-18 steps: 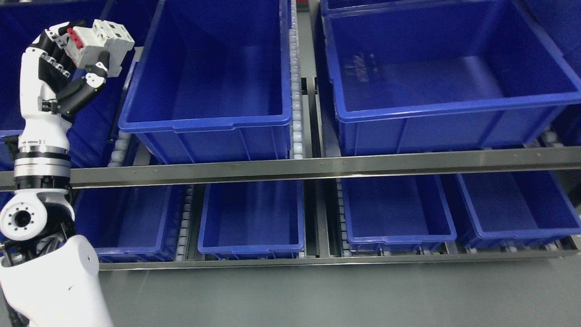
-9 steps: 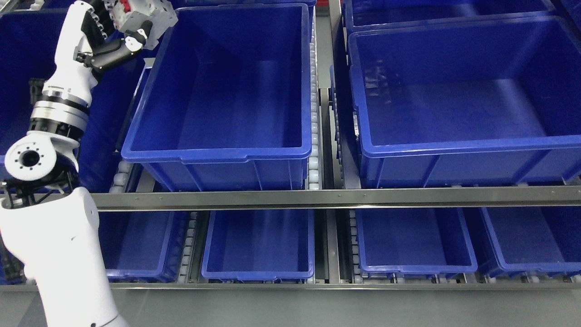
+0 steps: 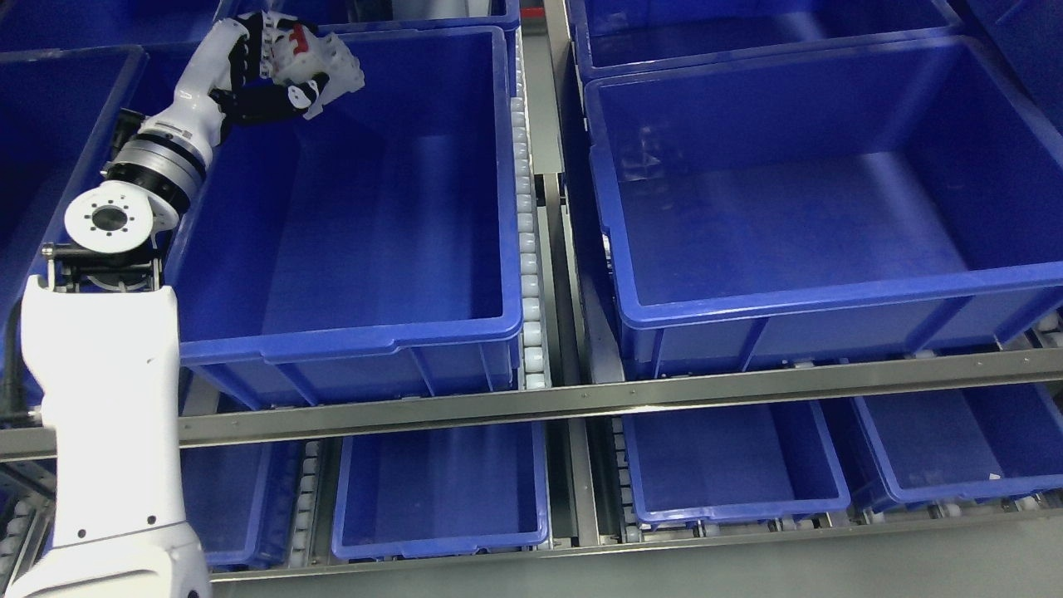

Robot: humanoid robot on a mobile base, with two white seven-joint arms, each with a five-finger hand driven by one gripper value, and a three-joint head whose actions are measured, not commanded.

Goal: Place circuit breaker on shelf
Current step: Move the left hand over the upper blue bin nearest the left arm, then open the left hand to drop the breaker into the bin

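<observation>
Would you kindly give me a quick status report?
Left hand shut on circuit breaker, over the upper blue bin's far left corner. Right hand not in view. Nothing blocking the bin.

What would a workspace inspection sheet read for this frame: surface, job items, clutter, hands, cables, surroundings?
Surface: metal flow-rack shelf with white roller tracks, two tiers in view.
Job's things: white circuit breaker with red toggles, held above the far left corner of the upper left blue bin; not released.
Clutter: dark and whitish items in the far bin at the top edge.
Grippers: left robot hand shut on the breaker, arm reaching in over the bin's left wall; right robot hand not in view.
Cables: a dark cable at the left edge beside the forearm.
Surroundings: upper right blue bin, smaller blue bins on the lower tier, grey floor.
</observation>
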